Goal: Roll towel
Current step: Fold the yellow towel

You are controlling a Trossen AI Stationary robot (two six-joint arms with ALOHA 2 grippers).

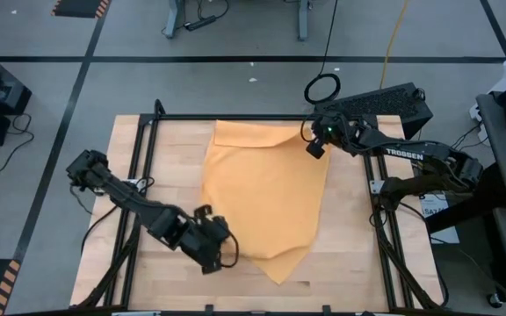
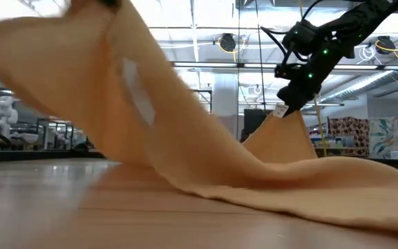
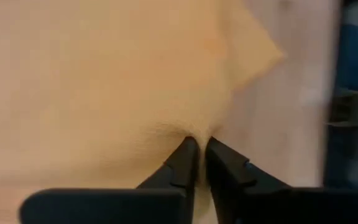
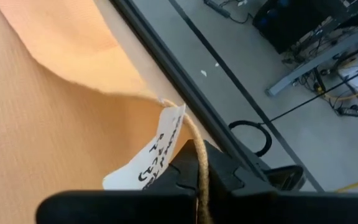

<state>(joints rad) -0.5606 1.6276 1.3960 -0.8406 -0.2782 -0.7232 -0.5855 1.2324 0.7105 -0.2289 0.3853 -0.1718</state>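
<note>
Fingers of the left hand (image 3: 197,163) are pinched tight on a fold of the towel (image 1: 266,197), the cloth bunching to a point right where the two dark tips meet; from above this hand (image 1: 211,239) sits at the towel's near left edge, toward the front of the counter (image 1: 358,263). Across the cloth, the right hand (image 4: 201,171) is likewise clamped on an edge of the towel, gripping it just beside the small white tag (image 4: 157,155) with printed lettering, and in the level view this hand (image 2: 287,104) holds its corner well up off the wood so the cloth peaks under it. Between the two grips the mustard-yellow towel lies spread over the middle of the counter, its far left corner folded over and a pointed corner trailing toward the front edge. Judging by this, the work is at the stage of lifting and straightening the towel, with no roll begun. Next, I would think, both hands need to draw the cloth taut and lay it flat and square, since a rumpled sheet will roll unevenly; the lifted corner should come down without folding under itself
</note>
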